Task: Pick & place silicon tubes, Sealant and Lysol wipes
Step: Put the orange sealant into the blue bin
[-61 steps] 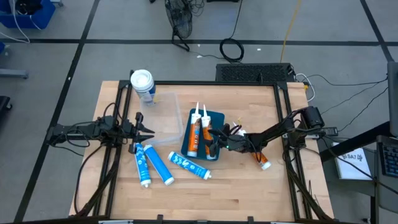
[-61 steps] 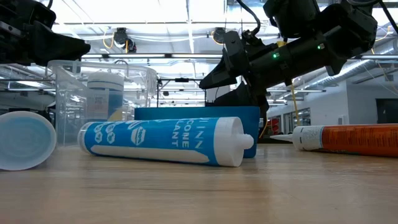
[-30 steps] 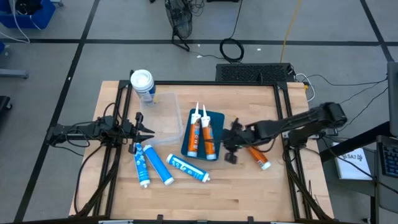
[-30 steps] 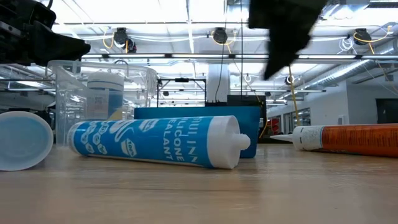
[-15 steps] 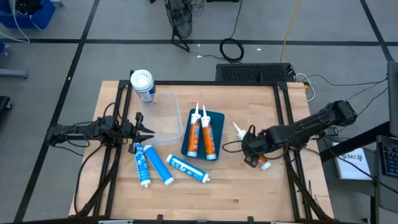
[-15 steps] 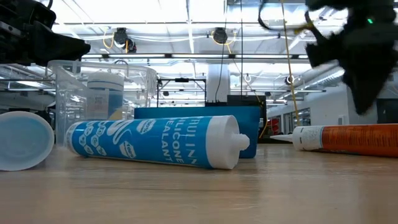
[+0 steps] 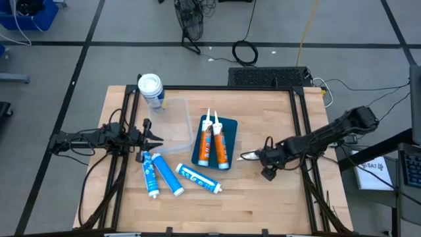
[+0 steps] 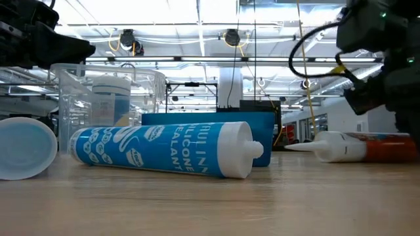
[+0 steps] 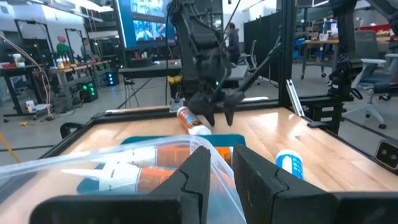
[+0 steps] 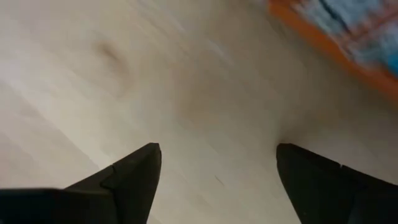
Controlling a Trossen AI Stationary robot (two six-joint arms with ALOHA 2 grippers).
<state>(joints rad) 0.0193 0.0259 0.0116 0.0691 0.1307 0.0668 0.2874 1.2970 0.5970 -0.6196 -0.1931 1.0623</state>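
Observation:
The Lysol wipes (image 7: 150, 88) stand upright at the table's far left corner. Two orange sealant tubes (image 7: 212, 141) lie in a blue tray (image 7: 229, 123). Three blue-and-white silicone tubes (image 7: 172, 176) lie on the wood near the front left; one (image 8: 164, 149) fills the low view. A third orange tube (image 8: 367, 147) lies right of the tray, mostly under my right arm, with its nozzle (image 7: 247, 156) showing. My right gripper (image 10: 217, 168) is open and points steeply down just beside that tube (image 10: 336, 37). My left gripper (image 7: 156, 137) is slightly open and waits level at the left edge. My right gripper has bare wood between its open fingers (image 10: 134, 171) in its wrist view. The orange tube lies off to one side of them. I cannot tell whether a finger touches the tube.
A clear plastic container (image 7: 176, 125) stands between my left gripper and the tray. Bare wood lies along the near edge and right of the tray. Black frame posts run down both table sides.
My right gripper has swung from beside the tray toward the table's right edge, come down low over the loose orange tube and tipped from near level to point down. That tube has turned on the table, its nozzle now pointing more toward the table's left.

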